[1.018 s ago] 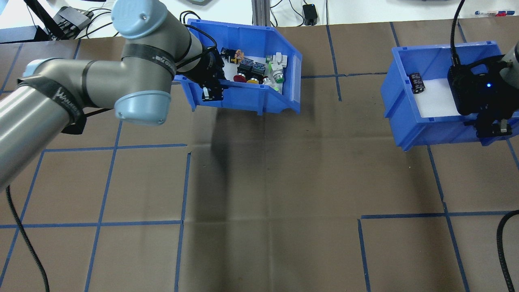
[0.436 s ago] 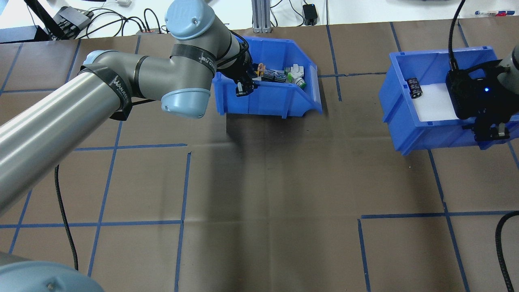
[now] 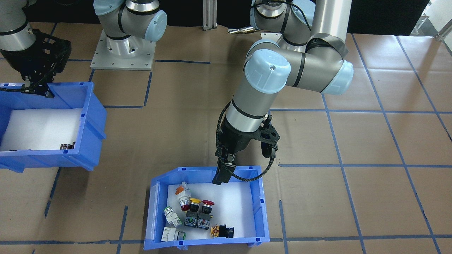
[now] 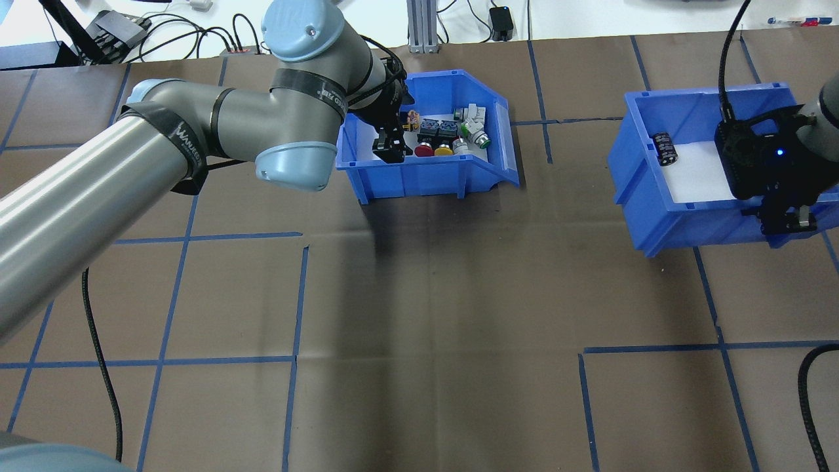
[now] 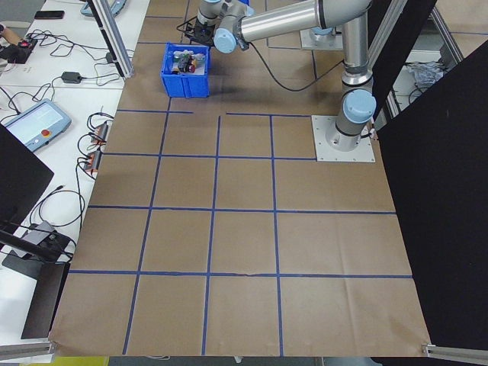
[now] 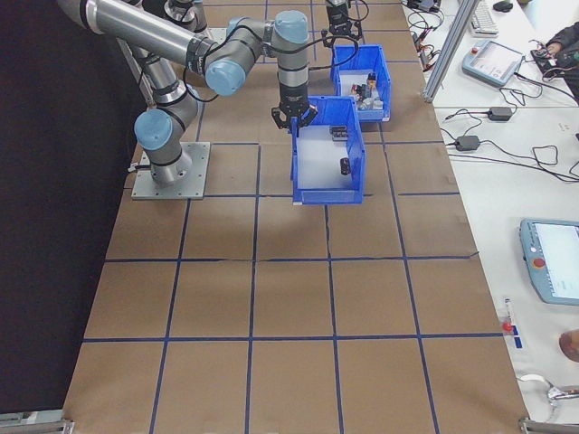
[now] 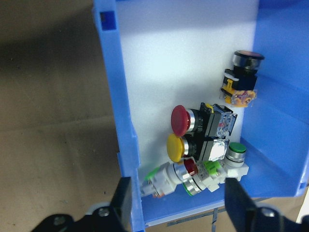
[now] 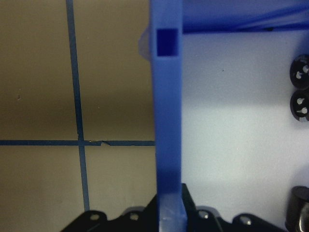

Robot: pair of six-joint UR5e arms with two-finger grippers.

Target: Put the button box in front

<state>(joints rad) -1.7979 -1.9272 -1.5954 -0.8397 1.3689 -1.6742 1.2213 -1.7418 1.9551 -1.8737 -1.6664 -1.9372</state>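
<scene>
While the button box is set on the brown desk at its far side, away from the robot's base, the left claw is poised at the box's near wall with its jaws spread wide: one finger is seen outside the wall and one well inside, so nothing is grasped. Red, yellow, green and white push-buttons are scattered on the white foam liner. Further along, a second blue bin holding black cylindrical parts is seen. Its near wall is clenched between the fingers of the right claw, as shown in the right wrist view.
</scene>
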